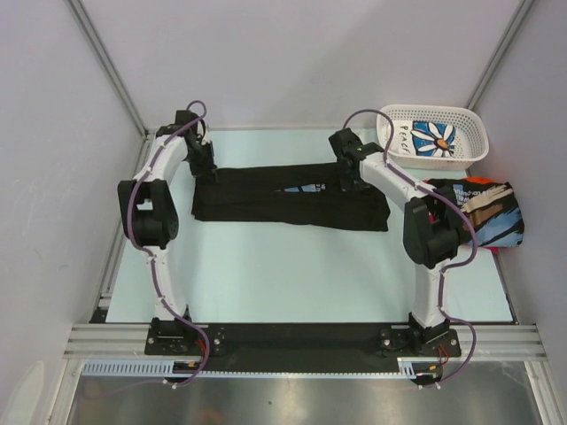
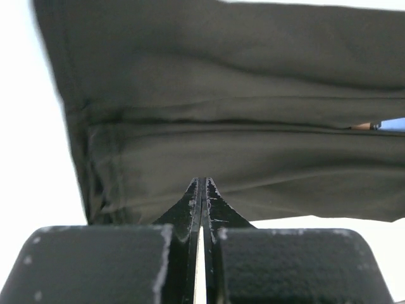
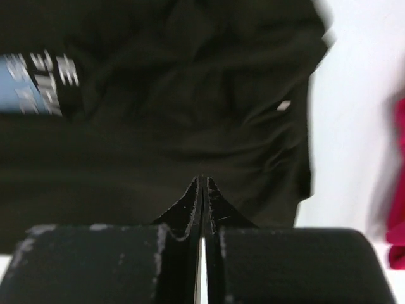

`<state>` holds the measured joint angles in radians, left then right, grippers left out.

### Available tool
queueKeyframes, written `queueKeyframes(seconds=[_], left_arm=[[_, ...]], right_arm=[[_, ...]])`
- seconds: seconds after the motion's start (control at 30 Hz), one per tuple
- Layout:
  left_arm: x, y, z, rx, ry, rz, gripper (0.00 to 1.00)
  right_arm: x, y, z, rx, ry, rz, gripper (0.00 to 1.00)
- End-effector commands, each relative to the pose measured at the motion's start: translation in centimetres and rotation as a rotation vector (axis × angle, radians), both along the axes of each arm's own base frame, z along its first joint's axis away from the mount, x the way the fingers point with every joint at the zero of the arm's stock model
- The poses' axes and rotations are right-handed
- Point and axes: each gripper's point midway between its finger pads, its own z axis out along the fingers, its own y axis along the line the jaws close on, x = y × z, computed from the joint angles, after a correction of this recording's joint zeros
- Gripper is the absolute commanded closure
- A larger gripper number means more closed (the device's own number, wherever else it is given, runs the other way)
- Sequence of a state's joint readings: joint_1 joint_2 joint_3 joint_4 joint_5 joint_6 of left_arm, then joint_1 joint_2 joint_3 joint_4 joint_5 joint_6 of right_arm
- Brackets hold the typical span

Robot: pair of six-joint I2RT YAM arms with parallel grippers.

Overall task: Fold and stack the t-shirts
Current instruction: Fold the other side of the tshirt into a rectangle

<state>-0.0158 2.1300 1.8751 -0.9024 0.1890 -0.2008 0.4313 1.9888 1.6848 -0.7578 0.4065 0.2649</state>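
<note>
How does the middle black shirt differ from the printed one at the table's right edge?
The middle shirt lies flat as a long strip, mostly plain black; the right-edge shirt is bunched, its brush-stroke print showing. The left gripper and right gripper sit at the middle shirt's far edge, none at the right-edge shirt. Both are black.

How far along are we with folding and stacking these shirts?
Done: the black shirt on the table is folded into a long strip. In hand: left tool and right tool are shut at its far edge, one toward each end. Left: shorter folds, stacking, and the daisy shirt in the basket. The printed shirt with red cloth at right looks bunched, not neatly folded.
</note>
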Motion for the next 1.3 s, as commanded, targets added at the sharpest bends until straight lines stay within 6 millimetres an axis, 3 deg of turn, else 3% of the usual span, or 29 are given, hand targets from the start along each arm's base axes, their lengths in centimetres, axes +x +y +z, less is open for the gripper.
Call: queueKeyframes(seconds=[0.0, 0.03, 0.1, 0.13, 0.17, 0.2, 0.23, 0.27, 0.37, 0.47, 0.53, 0.73, 0.93, 1.13, 1.27], left_arm=[[3.2, -3.6, 5.1, -0.146, -0.167, -0.092, 1.0], [3.2, -4.5, 5.6, -0.197, -0.184, -0.109, 1.0], [3.6, -6.1, 6.2, -0.286, -0.225, -0.148, 0.7], [3.3, -7.1, 7.5, -0.339, -0.253, -0.181, 0.53], [3.8, -7.5, 8.5, -0.348, -0.305, -0.195, 0.24], [3.7, -7.6, 8.7, -0.352, -0.32, -0.199, 0.08], [3.7, -7.8, 9.5, -0.353, -0.346, -0.21, 0.01], [3.7, -7.9, 10.7, -0.354, -0.379, -0.233, 0.0], [3.0, -8.8, 12.3, -0.414, -0.422, -0.295, 0.0], [2.9, -8.8, 12.3, -0.421, -0.436, -0.289, 0.0], [3.0, -8.2, 11.3, -0.373, -0.421, -0.279, 0.0], [5.7, -4.1, 6.5, -0.147, -0.313, -0.164, 0.0], [7.2, -2.0, 2.0, -0.039, -0.219, -0.089, 0.0], [7.0, -1.2, 0.5, -0.002, -0.181, -0.079, 0.01], [7.2, 0.2, -0.6, 0.066, -0.151, -0.052, 0.13]], right_arm=[[-2.0, 1.4, -0.6, 0.204, 0.12, -0.011, 1.0], [-2.1, 1.6, -0.6, 0.244, 0.132, -0.004, 1.0], [-1.9, 1.8, 0.2, 0.354, 0.137, -0.003, 1.0], [-1.9, 1.3, 0.2, 0.372, 0.14, -0.015, 1.0], [-2.0, 1.4, 0.6, 0.41, 0.141, -0.019, 1.0], [-1.7, 0.2, 1.4, 0.413, 0.117, -0.053, 1.0], [-1.8, -0.5, 1.4, 0.41, 0.113, -0.073, 1.0], [-1.8, -1.1, 2.3, 0.415, 0.09, -0.089, 1.0], [-2.0, -3.8, 2.2, 0.422, 0.091, -0.156, 0.93], [-3.4, -6.0, 1.3, 0.445, 0.152, -0.214, 0.81], [-4.3, -7.6, 0.6, 0.437, 0.18, -0.252, 0.73], [-8.4, -8.7, -1.5, 0.464, 0.312, -0.317, 0.58], [-10.6, -9.1, -2.5, 0.472, 0.396, -0.363, 0.55], [-11.3, -8.5, -4.1, 0.501, 0.44, -0.38, 0.55], [-11.6, -8.1, -6.1, 0.514, 0.494, -0.411, 0.55]])
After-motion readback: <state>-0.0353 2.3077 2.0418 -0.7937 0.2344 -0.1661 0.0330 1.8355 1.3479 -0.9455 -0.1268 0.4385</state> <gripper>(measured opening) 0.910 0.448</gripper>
